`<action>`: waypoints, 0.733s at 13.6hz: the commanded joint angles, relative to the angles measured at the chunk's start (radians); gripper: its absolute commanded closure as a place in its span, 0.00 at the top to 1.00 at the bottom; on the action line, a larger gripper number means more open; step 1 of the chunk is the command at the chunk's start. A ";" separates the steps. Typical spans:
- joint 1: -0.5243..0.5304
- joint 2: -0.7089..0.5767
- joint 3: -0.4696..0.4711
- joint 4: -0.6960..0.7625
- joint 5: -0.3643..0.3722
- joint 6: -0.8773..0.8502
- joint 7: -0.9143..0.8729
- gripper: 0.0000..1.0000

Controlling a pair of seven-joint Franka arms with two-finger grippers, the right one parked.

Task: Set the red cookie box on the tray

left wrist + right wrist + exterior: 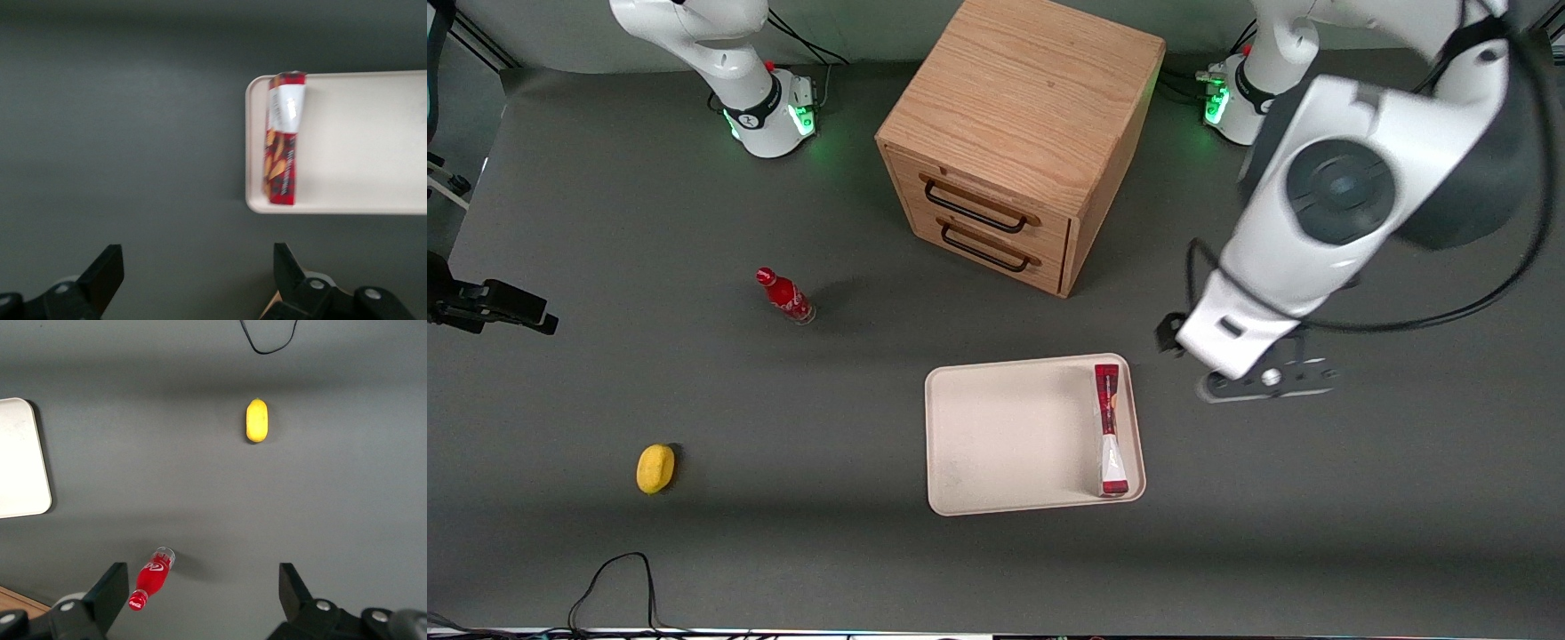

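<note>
The red cookie box (1110,431) lies flat inside the cream-white tray (1005,436), along the rim at the working arm's end. In the left wrist view the red cookie box (283,143) rests against the tray (360,147) rim, apart from the fingers. My gripper (1267,382) hangs above bare table beside the tray, toward the working arm's end and slightly farther from the front camera than the box. The gripper (198,267) is open, with only grey table between its fingers.
A wooden two-drawer cabinet (1018,133) stands farther from the front camera than the tray. A small red bottle (784,296) and a yellow object (655,468) lie toward the parked arm's end. A black cable (618,578) loops near the front edge.
</note>
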 commanded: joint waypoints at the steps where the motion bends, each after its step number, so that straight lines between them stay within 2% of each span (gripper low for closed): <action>1: 0.110 -0.168 -0.003 -0.210 -0.017 0.014 0.163 1.00; 3: 0.201 -0.290 -0.003 -0.358 -0.037 0.057 0.312 1.00; 5: 0.265 -0.360 -0.002 -0.469 -0.053 0.127 0.385 1.00; 8: 0.337 -0.368 -0.002 -0.479 -0.071 0.117 0.515 1.00; 10: 0.339 -0.364 0.004 -0.477 -0.061 0.121 0.497 1.00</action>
